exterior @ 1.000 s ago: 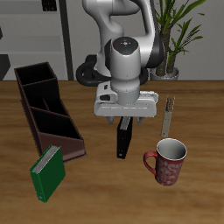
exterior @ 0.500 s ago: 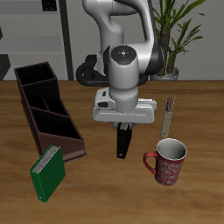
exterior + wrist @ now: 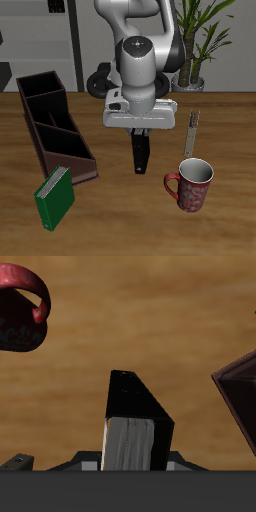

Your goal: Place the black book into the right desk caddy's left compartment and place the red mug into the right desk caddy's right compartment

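My pincer (image 3: 140,131) hangs over the middle of the wooden table (image 3: 120,215), closed on the top of the black book (image 3: 141,152). The book hangs upright beneath it, a thin black hardcover; the wrist view shows its pale grey page edges (image 3: 131,443) clamped between my fingers. Whether its lower end touches the wood or hangs just clear, I cannot tell.

My arm comes down from the back of the table, white and rounded, the wrist bent so the pale hand block points straight down.

The right desk caddy (image 3: 54,127) lies well apart from the book, a long dark maroon-brown open box running from the back of the table toward the front. Its open top shows a squarish compartment (image 3: 40,91) at the far end, then a middle section split by a small divider, then a wide compartment at the near end. Open tabletop lies between the book and the caddy's long wall.

A green book (image 3: 55,195) stands tilted just beside the caddy's near end, close to the table's front edge.

The red mug (image 3: 192,185) stands upright near the front, on the other side of the black book from the caddy. It is red with whitish speckles, pale grey inside, its loop handle toward the book. Bare wood separates mug and book.

A thin pale book stands upright behind the mug.
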{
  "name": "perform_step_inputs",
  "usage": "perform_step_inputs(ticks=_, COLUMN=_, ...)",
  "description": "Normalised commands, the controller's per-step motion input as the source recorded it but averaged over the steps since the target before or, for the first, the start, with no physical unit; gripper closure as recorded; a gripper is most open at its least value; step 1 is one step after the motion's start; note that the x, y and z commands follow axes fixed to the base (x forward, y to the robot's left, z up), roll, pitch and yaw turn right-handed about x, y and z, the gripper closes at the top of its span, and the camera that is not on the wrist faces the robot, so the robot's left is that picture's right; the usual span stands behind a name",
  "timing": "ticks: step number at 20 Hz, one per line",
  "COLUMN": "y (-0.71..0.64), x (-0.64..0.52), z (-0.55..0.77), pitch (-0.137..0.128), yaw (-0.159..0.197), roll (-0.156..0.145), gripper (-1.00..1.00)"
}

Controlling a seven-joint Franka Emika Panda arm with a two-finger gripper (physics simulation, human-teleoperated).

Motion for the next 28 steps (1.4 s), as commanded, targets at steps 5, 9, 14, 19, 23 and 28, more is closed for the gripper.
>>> perform_step_inputs(ticks=5, y=-0.12, x=-0.14, z=0.36, pitch=-0.01, yaw=0.015, roll=-0.017, gripper=1.0)
perform_step_inputs(ticks=9, y=-0.19, x=-0.18, z=0.51, pitch=0.002, yaw=0.024, roll=0.004, gripper=1.0)
perform_step_inputs(ticks=14, y=-0.19, x=-0.21, z=0.49, pitch=0.004, yaw=0.018, roll=0.009, gripper=1.0)
perform_step_inputs(ticks=19, y=-0.15, x=-0.14, z=0.39, pitch=0.002, yaw=0.024, roll=0.002, gripper=1.0)
perform_step_inputs(ticks=23, y=-0.18, x=-0.1, z=0.45, pitch=0.033, yaw=-0.007, roll=0.002, gripper=1.0)
perform_step_inputs(ticks=28, y=-0.18, x=0.07, z=0.46, pitch=0.054, yaw=-0.026, roll=0.043, gripper=1.0)
